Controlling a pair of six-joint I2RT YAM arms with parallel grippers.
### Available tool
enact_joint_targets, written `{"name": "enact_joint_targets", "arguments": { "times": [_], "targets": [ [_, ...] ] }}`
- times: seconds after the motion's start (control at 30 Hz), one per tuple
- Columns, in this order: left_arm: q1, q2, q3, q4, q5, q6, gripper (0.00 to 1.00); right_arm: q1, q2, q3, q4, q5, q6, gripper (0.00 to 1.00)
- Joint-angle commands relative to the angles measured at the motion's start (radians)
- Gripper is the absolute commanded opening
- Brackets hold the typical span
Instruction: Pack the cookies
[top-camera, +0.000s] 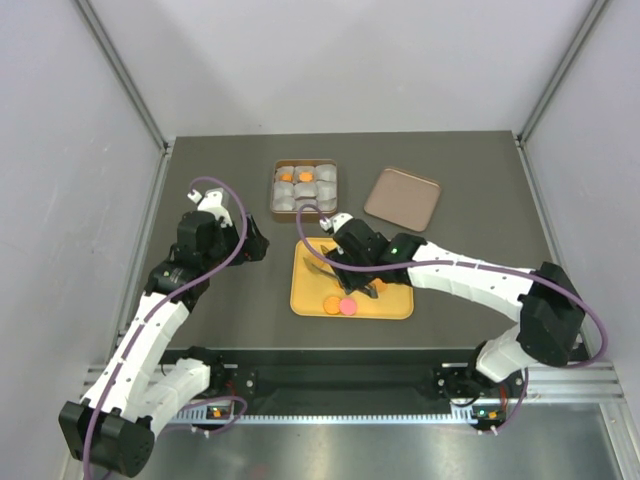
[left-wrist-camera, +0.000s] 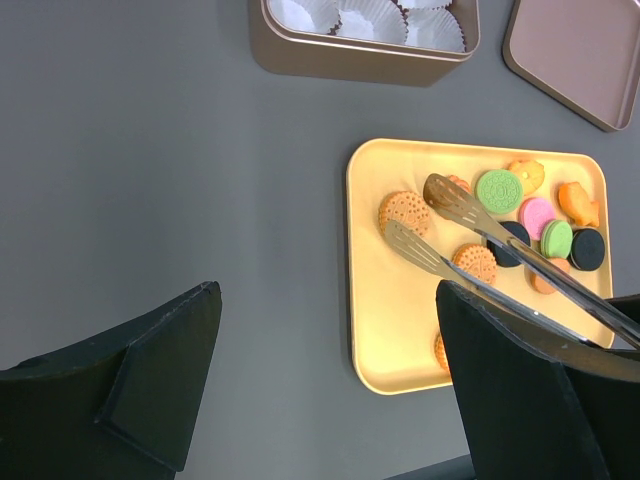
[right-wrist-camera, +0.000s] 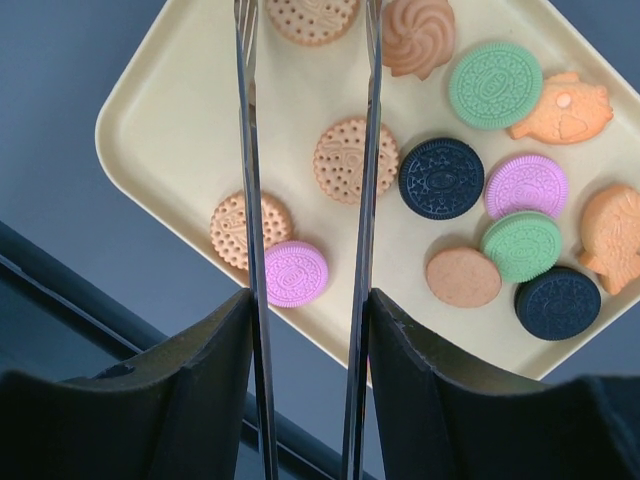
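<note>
On the yellow tray (right-wrist-camera: 170, 110): about a dozen cookies (right-wrist-camera: 441, 178) lie flat in a single layer. They are orange rounds, two fish shapes, one swirl, two green, two pink and two black. The tray sits at the near middle of the table (top-camera: 220, 180).
Tin (left-wrist-camera: 350, 55): stands open beyond the tray's far edge and is packed with white crinkled paper cups (left-wrist-camera: 365, 15). In the top view, two cups in the far row each hold one orange cookie.
Lid (left-wrist-camera: 575, 50): lies flat on the table, just right of the tin and apart from it.
Right gripper (right-wrist-camera: 308, 330): its fingers are clamped on the handle end of metal tongs (left-wrist-camera: 480, 240). The tong arms stand apart, with the tips over the tray's left part beside an orange round. Contact cannot be determined.
Left gripper (left-wrist-camera: 322, 290): its fingers are spread wide and empty, above bare table to the left of the tray.
</note>
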Motion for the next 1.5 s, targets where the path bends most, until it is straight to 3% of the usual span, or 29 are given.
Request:
{"name": "enact_joint_targets", "arguments": {
  "times": [0.0,0.3,0.47,0.83,1.17,1.47],
  "targets": [
    [0.004,-0.006,-0.001,0.026,0.003,0.005,0.93,0.016,0.010,0.054,0.047,0.002,-0.009,0.47],
    [0.004,-0.009,-0.001,0.026,0.001,0.005,0.93,0.016,0.028,0.053,0.049,0.009,-0.016,0.47],
    [0.004,-0.009,-0.001,0.027,0.003,0.005,0.93,0.015,0.022,0.062,0.035,-0.002,-0.021,0.41],
    [0.004,-0.014,0.001,0.027,0.003,0.005,0.93,-0.013,-0.031,0.186,-0.051,0.018,-0.062,0.36],
    [0.006,-0.017,0.001,0.027,0.001,0.005,0.93,-0.200,0.022,0.342,0.030,-0.005,-0.108,0.36],
    [0.006,-0.014,0.001,0.027,0.004,0.005,0.93,-0.344,0.280,0.522,0.164,-0.001,-0.136,0.36]
  ]
}}
